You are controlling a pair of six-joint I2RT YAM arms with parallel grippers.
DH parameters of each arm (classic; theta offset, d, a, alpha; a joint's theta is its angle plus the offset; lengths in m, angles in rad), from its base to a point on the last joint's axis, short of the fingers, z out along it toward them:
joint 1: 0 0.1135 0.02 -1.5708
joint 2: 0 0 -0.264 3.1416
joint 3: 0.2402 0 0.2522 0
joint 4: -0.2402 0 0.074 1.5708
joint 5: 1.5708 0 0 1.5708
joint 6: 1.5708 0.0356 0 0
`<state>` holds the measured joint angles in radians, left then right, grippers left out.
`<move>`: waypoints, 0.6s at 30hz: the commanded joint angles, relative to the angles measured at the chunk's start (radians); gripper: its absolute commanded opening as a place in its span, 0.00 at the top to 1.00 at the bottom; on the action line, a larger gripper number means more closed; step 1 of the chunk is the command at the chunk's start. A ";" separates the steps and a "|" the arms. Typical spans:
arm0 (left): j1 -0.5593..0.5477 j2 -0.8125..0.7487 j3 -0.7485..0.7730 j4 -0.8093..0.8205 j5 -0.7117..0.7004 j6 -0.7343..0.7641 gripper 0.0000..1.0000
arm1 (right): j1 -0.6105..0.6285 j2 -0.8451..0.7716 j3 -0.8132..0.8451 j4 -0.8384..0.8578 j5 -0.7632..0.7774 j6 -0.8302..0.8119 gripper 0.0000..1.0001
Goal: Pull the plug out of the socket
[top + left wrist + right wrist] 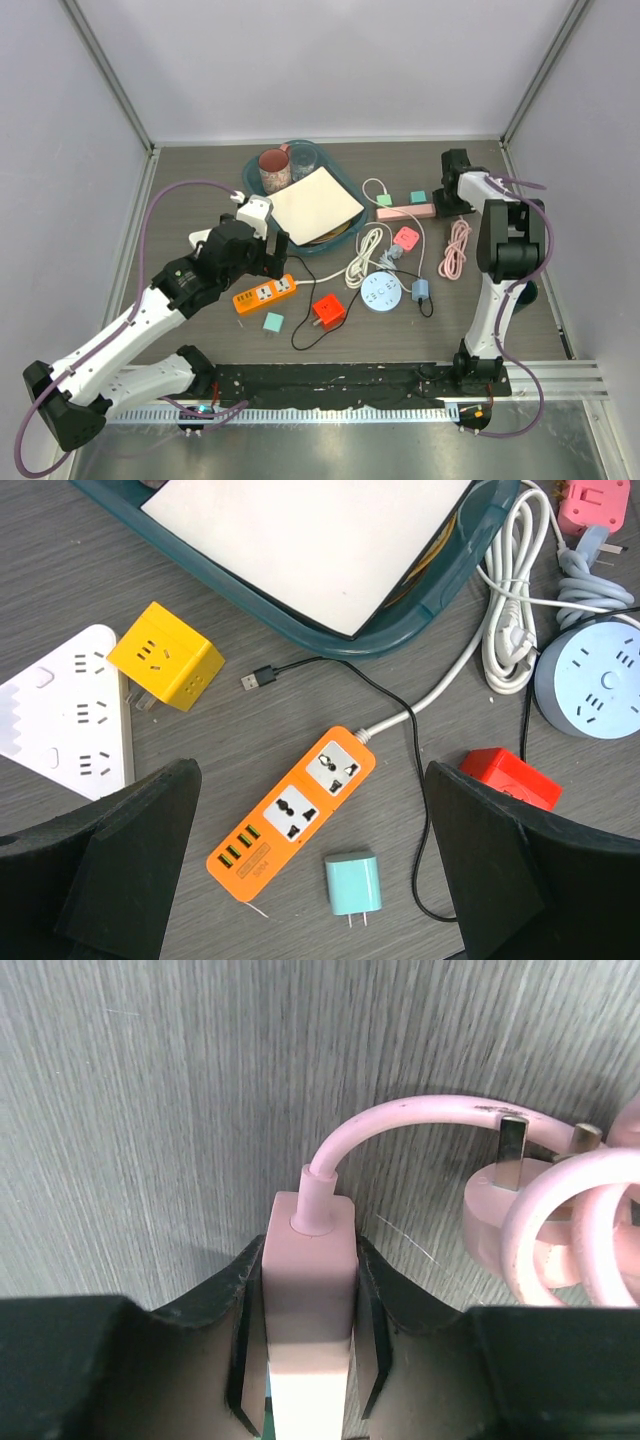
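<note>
Right gripper (310, 1280) clenched on the pink power strip (405, 211), far right of the table, so you had it pinned! Green plug (418, 197) looked seated, not yet pulled; left gripper (310, 780) gaped, idle.

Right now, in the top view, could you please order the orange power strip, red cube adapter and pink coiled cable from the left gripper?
From the left gripper:
1. Orange power strip, right beside it.
2. Red cube adapter, toward centre.
3. Pink coiled cable, far right.
</note>
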<state>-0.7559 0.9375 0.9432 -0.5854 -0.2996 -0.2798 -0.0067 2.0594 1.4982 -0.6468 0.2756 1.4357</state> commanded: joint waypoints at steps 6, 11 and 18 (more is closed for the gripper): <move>0.004 -0.003 0.003 0.045 -0.009 0.004 0.00 | -0.021 -0.245 -0.127 0.367 0.011 -0.110 0.99; 0.003 0.006 0.035 0.048 0.030 -0.007 0.00 | -0.021 -0.292 -0.185 0.573 -0.056 -0.286 0.99; 0.003 0.062 0.101 0.059 0.098 -0.015 0.00 | -0.019 -0.358 -0.245 0.768 -0.137 -0.452 0.99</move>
<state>-0.7559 0.9741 0.9787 -0.5808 -0.2584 -0.2874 -0.0246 1.7927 1.2560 -0.0986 0.1970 1.1130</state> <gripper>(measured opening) 0.996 0.366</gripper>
